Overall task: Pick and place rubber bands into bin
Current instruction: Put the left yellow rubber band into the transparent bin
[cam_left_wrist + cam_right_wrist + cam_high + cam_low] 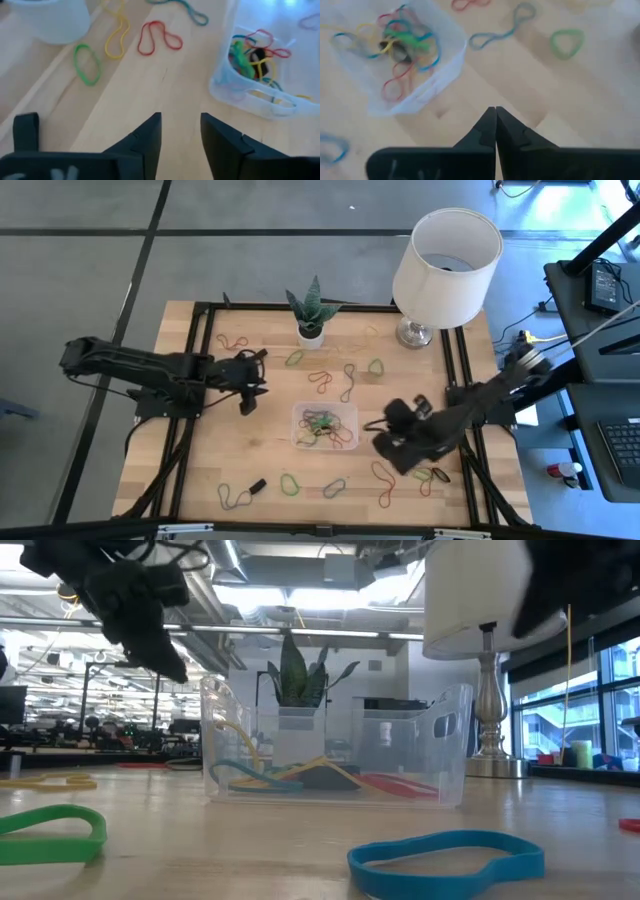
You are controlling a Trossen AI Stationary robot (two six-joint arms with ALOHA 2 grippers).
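The clear bin [325, 427] sits mid-table with a tangle of coloured rubber bands [320, 423] inside; the low view shows the bin [335, 755] and the left wrist view shows the bin [255, 75]. More rubber bands lie loose on the wood: green [294, 358], red [322, 381], several near the front edge [290, 483]. My left gripper [255, 380] hovers left of the bin, open and empty, its fingers [150, 137] apart over bare wood. My right gripper [383, 442] hangs just right of the bin, shut with nothing between its fingers [490, 127].
A white plant pot [310, 332] and a lamp [445, 260] stand at the far edge. A small black piece [257, 485] lies near the front edge. Red bands [383, 480] lie under the right arm. Bare wood lies between my left gripper and the bin.
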